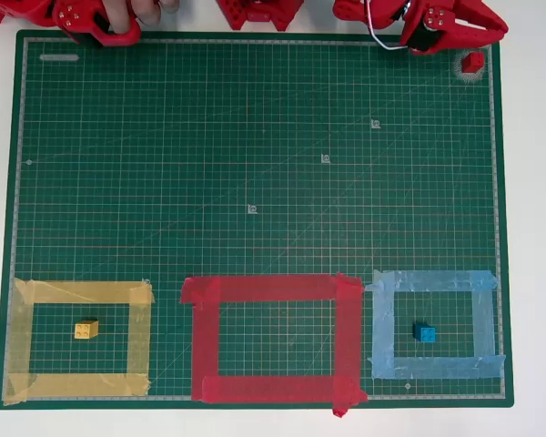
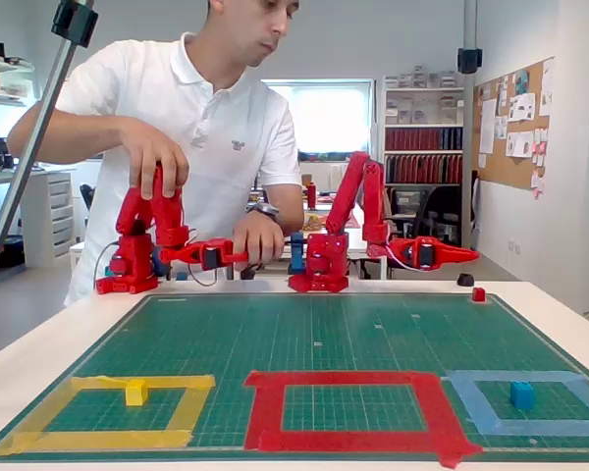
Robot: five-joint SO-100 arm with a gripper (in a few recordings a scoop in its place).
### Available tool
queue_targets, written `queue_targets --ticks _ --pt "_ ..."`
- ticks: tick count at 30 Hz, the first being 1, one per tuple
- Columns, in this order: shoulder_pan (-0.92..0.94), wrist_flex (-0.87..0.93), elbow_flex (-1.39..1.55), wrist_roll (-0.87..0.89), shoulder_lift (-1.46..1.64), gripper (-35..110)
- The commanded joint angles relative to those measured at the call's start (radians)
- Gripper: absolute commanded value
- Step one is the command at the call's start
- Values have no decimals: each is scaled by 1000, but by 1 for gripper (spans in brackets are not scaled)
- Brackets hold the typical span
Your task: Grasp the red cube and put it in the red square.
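The tiny red cube (image 1: pixel 473 62) (image 2: pixel 479 293) sits on the green mat's far right corner. My gripper (image 1: pixel 499 30) (image 2: pixel 471 255) hovers just behind and above the cube, clear of the table, its fingers together with nothing between them. The red square (image 1: pixel 273 289) (image 2: pixel 348 380), a frame of red tape with green mat inside, lies at the middle of the mat's near edge, far from the cube and with nothing inside it.
A yellow tape frame (image 1: pixel 82 292) (image 2: pixel 142 382) holds a yellow cube (image 1: pixel 85 330) (image 2: pixel 135 392). A light-blue tape frame (image 1: pixel 434 280) (image 2: pixel 515 376) holds a blue cube (image 1: pixel 424 332) (image 2: pixel 521 394). A person sits behind the table. A small dark object (image 2: pixel 464 280) lies behind the mat.
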Motion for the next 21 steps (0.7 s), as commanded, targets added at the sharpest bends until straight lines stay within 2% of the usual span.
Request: queue_targets --ticks 1,6,10,21 --pt "29 -35 -64 78 -49 -1" --pt "25 -15 -69 80 -87 -1" --pt "8 -14 -60 86 -87 8" --pt "-38 -14 -106 144 -190 17"
